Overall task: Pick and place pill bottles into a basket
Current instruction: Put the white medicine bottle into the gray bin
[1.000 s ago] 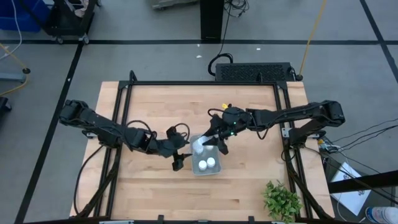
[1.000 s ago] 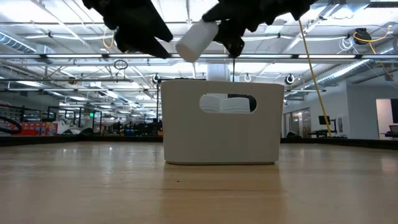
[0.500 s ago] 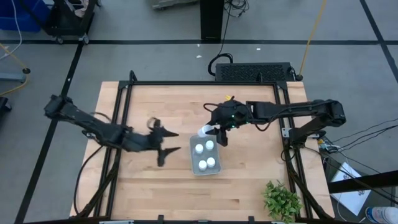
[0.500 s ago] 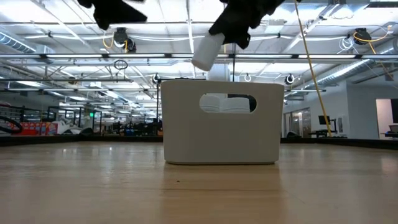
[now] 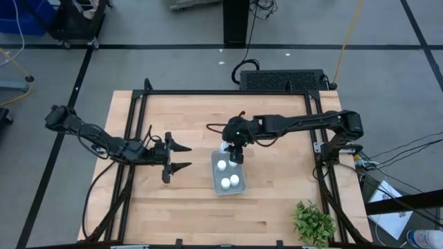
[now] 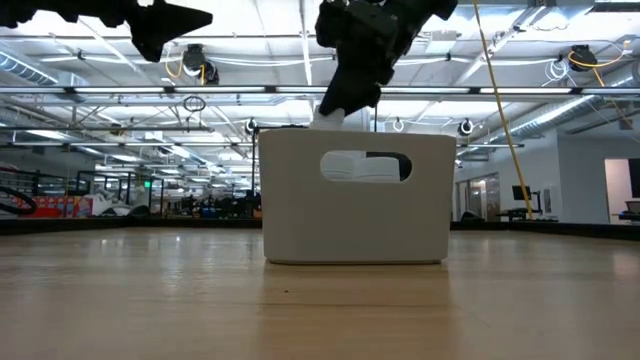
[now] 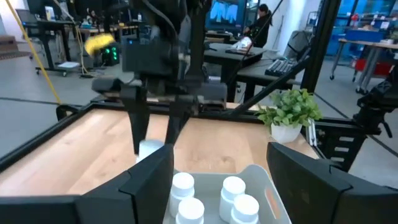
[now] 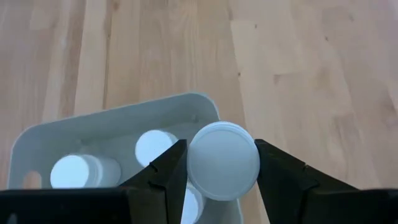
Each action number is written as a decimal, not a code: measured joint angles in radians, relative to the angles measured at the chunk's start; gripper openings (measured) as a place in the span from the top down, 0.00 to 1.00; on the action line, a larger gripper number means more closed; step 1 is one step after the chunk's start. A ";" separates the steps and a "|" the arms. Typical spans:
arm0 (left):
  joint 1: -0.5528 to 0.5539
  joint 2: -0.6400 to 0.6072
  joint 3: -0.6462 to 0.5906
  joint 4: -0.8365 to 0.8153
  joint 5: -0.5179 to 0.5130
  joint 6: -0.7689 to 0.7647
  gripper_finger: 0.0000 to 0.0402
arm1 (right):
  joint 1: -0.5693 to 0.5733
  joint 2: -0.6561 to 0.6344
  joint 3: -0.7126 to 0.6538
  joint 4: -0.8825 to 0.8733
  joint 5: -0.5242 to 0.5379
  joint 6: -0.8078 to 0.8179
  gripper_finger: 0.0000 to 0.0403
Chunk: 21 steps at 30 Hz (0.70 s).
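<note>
Pill bottle (image 8: 222, 161) upright, cap up

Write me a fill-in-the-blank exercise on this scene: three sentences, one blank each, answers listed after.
1. The right claw is shut on a pill bottle held over the far end of the ____.
2. Already standing inside the basket are ____ pill bottles.
3. The left claw hangs open and ____, off to the basket's left.

Missing words: basket; four; empty
</note>
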State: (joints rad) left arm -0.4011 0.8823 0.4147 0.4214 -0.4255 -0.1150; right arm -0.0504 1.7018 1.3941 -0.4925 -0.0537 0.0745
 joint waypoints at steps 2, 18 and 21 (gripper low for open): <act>0.000 0.004 -0.003 -0.002 0.002 -0.013 0.35 | 0.006 0.022 0.021 -0.024 0.000 -0.001 0.63; 0.000 0.008 -0.003 -0.030 0.008 -0.020 0.36 | 0.041 0.049 0.036 -0.057 0.004 0.019 0.63; 0.000 0.008 -0.003 -0.030 0.009 -0.030 0.36 | 0.039 0.049 0.036 -0.055 0.004 0.019 0.63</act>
State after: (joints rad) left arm -0.4015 0.8898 0.4118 0.3912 -0.4168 -0.1448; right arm -0.0117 1.7512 1.4300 -0.5477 -0.0494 0.0932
